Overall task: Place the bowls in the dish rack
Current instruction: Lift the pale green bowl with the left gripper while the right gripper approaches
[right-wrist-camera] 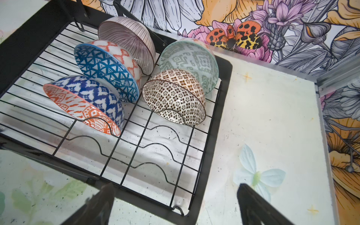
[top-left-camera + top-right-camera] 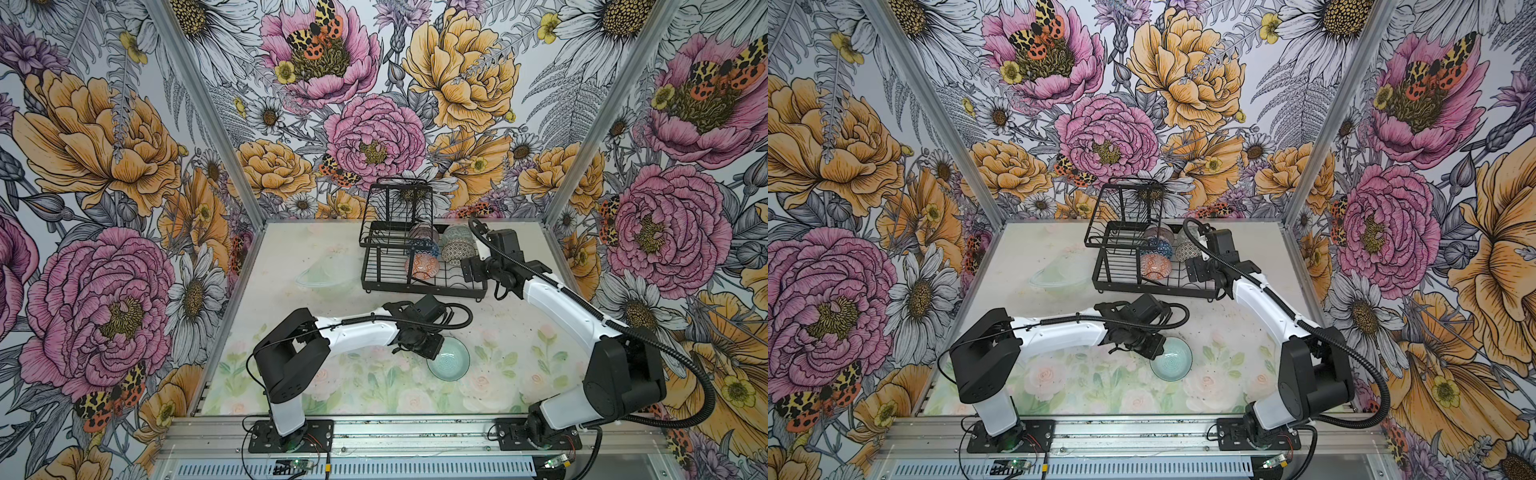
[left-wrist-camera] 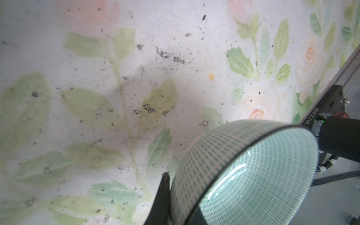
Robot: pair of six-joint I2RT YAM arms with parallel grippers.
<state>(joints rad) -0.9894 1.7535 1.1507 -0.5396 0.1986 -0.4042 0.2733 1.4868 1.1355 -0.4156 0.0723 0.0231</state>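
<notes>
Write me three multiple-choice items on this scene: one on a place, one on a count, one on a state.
1. The teal bowl lies: A on the table, outside the rack; B in the rack; C stacked on another bowl.
2. The bowls standing in the rack number: A three; B six; C five.
3. The left gripper is: A open; B shut on the teal bowl's rim; C out of view.
Key: A, it sits near the table's front; C, the right wrist view shows five; B, one of its fingers presses the outer wall.

pale teal bowl (image 3: pixel 243 175): cut by view's edge | right tool (image 1: pixel 175 188): blurred, cropped | left tool (image 2: pixel 435 353): seemingly half-hidden
</notes>
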